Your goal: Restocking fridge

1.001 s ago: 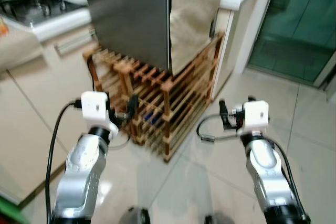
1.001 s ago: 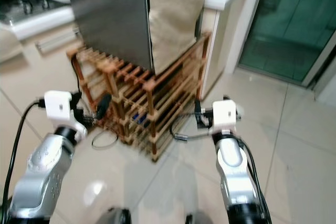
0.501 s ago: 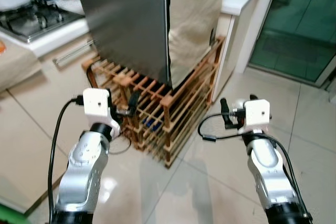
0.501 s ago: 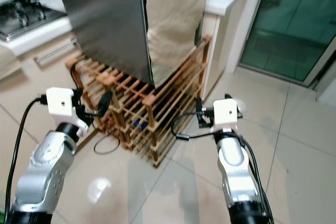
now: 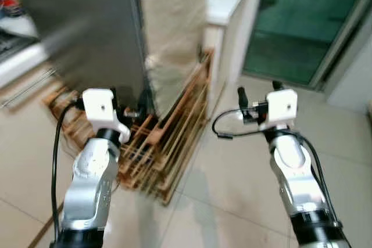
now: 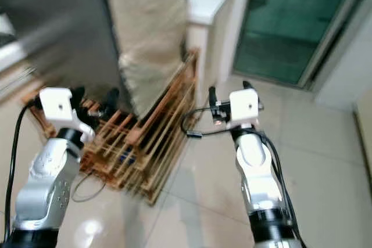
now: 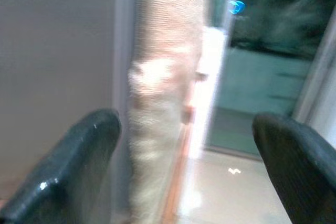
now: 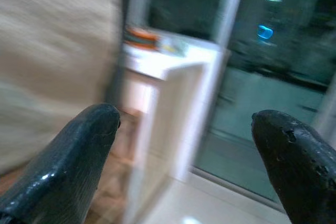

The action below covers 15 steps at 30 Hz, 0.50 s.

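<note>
A: Grey steel fridge (image 5: 87, 33) stands up ahead on a slatted wooden rack (image 5: 157, 143).

B: Left hand (image 7: 184, 166) and right hand (image 8: 184, 166), both spread wide, both empty, raised before it.

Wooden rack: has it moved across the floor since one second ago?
No. The wooden rack still sits under the grey fridge; the whole view slid left together, so the camera turned.
</note>
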{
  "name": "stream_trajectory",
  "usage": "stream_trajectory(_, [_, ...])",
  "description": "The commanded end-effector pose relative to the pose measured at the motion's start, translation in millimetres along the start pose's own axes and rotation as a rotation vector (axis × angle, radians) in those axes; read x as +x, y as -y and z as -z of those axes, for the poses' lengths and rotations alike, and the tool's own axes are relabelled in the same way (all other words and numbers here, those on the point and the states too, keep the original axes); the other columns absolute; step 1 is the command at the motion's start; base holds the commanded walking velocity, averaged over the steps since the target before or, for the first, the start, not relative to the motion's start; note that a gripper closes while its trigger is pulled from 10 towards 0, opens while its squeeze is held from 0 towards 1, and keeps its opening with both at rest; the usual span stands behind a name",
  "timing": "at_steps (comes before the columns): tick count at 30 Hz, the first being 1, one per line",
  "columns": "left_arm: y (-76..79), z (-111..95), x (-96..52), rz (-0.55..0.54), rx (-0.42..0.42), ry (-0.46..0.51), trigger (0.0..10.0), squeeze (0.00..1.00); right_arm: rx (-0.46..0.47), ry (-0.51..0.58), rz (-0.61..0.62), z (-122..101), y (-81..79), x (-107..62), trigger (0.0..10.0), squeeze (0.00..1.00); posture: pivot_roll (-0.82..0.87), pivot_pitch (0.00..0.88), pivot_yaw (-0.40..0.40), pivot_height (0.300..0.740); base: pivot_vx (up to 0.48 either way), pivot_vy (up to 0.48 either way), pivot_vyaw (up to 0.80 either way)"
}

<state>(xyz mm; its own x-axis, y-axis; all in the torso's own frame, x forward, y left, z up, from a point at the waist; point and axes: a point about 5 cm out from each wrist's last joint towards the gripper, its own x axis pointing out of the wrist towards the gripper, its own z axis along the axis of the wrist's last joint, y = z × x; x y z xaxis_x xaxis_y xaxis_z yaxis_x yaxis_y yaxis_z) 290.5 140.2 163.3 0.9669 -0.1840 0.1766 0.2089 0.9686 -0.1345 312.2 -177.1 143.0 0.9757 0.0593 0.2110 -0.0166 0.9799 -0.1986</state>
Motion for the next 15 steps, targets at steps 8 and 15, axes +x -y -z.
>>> stream_trajectory(8, [-19.0, -10.2, -0.2, -0.106, 0.037, 0.024, 10.0, 0.0, 0.023, 0.008, -0.044, -4.8, -14.7, 2.6, 10.0, 0.0, -0.15, 0.0, 0.04, 0.74, 0.097, 0.0, 0.0])
stream_trajectory(15, [-18.4, -8.9, 5.1, -0.094, 0.041, -0.002, 10.0, 0.0, 0.031, -0.007, -0.047, -1.3, -15.9, 1.9, 10.0, 0.0, -0.15, 0.0, 0.04, 0.74, 0.0, 0.0, 0.0])
